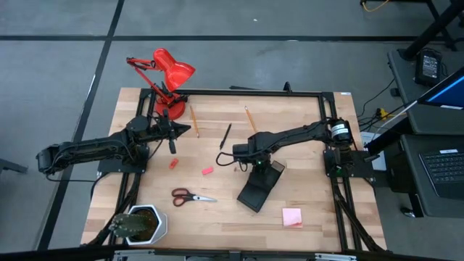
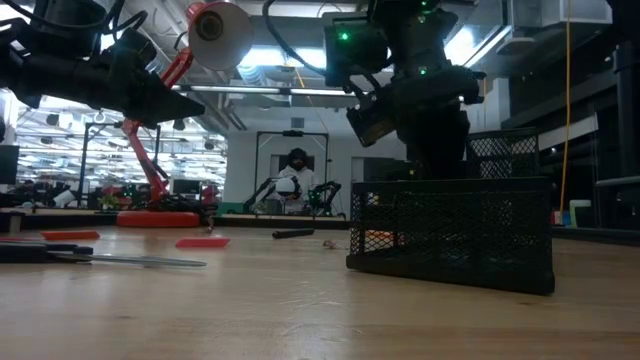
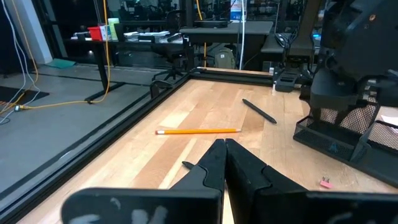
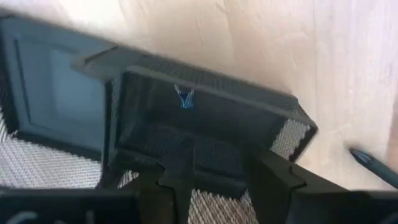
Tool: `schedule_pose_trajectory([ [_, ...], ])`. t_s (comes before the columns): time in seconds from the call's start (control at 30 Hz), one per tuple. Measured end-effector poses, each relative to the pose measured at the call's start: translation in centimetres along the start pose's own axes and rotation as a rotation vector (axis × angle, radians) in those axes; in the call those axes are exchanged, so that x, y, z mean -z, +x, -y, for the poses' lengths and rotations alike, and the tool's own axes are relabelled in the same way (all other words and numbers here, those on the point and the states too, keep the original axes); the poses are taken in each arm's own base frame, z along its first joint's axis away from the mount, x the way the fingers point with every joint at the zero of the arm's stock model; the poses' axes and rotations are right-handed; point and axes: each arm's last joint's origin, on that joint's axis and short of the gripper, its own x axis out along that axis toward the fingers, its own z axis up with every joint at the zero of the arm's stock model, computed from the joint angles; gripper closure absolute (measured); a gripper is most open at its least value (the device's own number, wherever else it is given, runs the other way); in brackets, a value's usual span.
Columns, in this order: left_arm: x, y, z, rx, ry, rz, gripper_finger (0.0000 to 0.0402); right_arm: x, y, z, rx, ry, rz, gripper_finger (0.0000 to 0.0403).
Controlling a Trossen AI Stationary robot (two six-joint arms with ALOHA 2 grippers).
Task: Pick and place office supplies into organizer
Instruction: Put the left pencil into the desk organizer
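Observation:
My left gripper is shut and empty above a black pen on the table, in front of the red lamp; its shut fingers also show in the left wrist view. My right gripper is open, its fingers over the far end of the black mesh organizer, which stands on the table. A second black pen, two pencils, two red eraser pieces, red-handled scissors and a pink sticky pad lie flat on the wood. My left gripper holds nothing between its two shut fingers, which come level from the table's left. The fingers hide part of the pen below; a short end shows beside them. The pen lies on the table, its longer part toward the near edge.
A red desk lamp stands at the far left, close behind my left gripper. A potted plant stands at the near left corner. A black frame runs along the table's edges. A person sits far behind the table.

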Motion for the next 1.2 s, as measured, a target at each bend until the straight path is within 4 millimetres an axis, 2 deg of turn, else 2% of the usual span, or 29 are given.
schedule_pose_trajectory([
  [0.23,0.0,0.0,0.0,0.000,0.000,0.001,0.0398,-0.1,-3.1,-0.5,0.006,-0.080,0.078,0.0270],
  [0.43,-0.1,0.0,0.0,0.000,0.000,0.004,0.0398,1.0,-6.0,-0.3,0.073,-0.148,0.181,0.0270],
  [0.57,-0.1,0.0,0.0,0.005,-0.022,0.006,0.0398,1.8,-8.3,0.0,0.154,-0.190,0.335,0.0273],
  [0.67,-0.1,0.0,0.0,0.005,-0.062,0.008,0.0398,2.3,-9.2,0.4,0.144,-0.236,0.471,0.0284],
  [0.77,-0.1,0.0,0.0,0.005,-0.075,0.009,0.0398,2.8,-8.9,1.5,0.137,-0.256,0.576,0.0301],
  [0.93,0.0,0.0,0.0,-0.013,-0.147,0.002,0.0398,4.4,-6.8,4.7,0.146,-0.217,0.684,0.0331],
  [1.2,-0.1,0.0,-0.1,-0.023,-0.149,0.012,0.0398,6.6,-6.2,9.3,0.233,-0.224,1.098,0.0378],
])
